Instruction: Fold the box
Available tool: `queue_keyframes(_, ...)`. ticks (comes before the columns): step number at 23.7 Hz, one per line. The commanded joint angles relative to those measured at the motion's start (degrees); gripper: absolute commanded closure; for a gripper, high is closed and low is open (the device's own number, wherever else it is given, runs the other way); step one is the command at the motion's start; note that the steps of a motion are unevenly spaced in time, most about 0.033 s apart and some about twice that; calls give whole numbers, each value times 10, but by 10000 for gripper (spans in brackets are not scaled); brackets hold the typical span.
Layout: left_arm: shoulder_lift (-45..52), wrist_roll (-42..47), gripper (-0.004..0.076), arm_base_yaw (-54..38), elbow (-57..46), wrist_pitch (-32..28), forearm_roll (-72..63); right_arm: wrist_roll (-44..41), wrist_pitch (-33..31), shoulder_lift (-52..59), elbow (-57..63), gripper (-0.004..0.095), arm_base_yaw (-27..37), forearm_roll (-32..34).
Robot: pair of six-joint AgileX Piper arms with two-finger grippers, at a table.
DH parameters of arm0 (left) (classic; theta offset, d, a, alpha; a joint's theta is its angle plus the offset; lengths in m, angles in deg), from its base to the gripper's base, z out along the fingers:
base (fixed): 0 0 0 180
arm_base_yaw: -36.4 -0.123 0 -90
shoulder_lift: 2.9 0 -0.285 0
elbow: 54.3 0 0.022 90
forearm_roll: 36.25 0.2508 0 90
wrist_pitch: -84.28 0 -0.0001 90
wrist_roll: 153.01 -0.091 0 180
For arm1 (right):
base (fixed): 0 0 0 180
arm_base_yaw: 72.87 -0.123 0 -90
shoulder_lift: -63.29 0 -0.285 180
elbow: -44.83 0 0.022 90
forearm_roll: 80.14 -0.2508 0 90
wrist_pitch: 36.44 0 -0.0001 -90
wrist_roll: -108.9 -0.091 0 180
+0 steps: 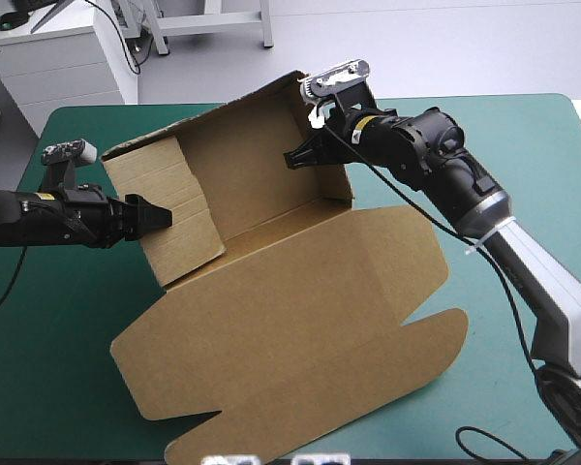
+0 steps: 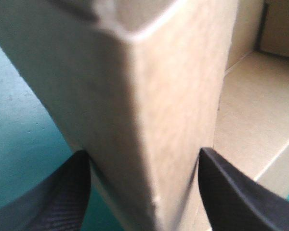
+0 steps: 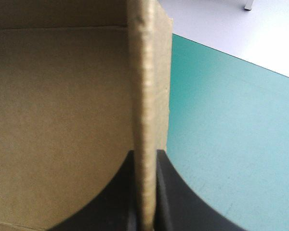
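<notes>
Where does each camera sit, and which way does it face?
High: above and behind the robot, facing forward and down at the box on the table; left hand and right hand show.
Left wrist: faces along left hand, open astride a box wall.
Right wrist: faces along right hand, pinching a wall edge.
All share the box.

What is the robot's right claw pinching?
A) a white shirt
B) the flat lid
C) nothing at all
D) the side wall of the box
D: the right gripper is shut on the thin edge of an upright side wall of the box, with the board clamped between its two sides.
</notes>
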Motion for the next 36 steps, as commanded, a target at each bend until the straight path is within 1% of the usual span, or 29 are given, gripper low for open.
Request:
queue_keyframes(1,14,34,329,33,15,-41,13,-28,25,32,-30,907,-22,-12)
queue_keyframes(5,14,35,445,49,15,-70,21,-39,7,32,-30,907,-24,-7)
queue_keyframes(10,13,35,609,52,15,-124,21,-40,-20,32,-30,908,-24,-7)
queue_keyframes(13,4,35,726,52,15,-141,21,-40,-37,32,-30,908,-24,-7)
queue_keyframes(18,-23,35,731,52,15,-177,21,-51,-85,32,-30,908,-24,-3)
queue_keyframes(21,-30,35,731,76,15,-230,51,-79,-120,23,-24,908,-24,6)
queue_keyframes(22,-30,35,731,85,17,-233,67,-90,-131,14,-23,908,-24,13)
queue_keyframes(24,-30,37,731,113,17,-237,114,-93,-149,-13,-22,908,-24,9)
queue_keyframes(26,-39,64,731,138,17,-233,153,-93,-152,-39,-21,908,-24,-12)
queue_keyframes(28,-67,83,731,165,17,-206,189,-95,-157,-68,-21,908,-24,-27)
queue_keyframes(30,-94,107,731,190,16,-198,219,-97,-157,-88,-21,908,-24,-33)
queue_keyframes(36,-169,136,731,234,16,-203,228,-116,-190,-130,-20,908,-23,-33)
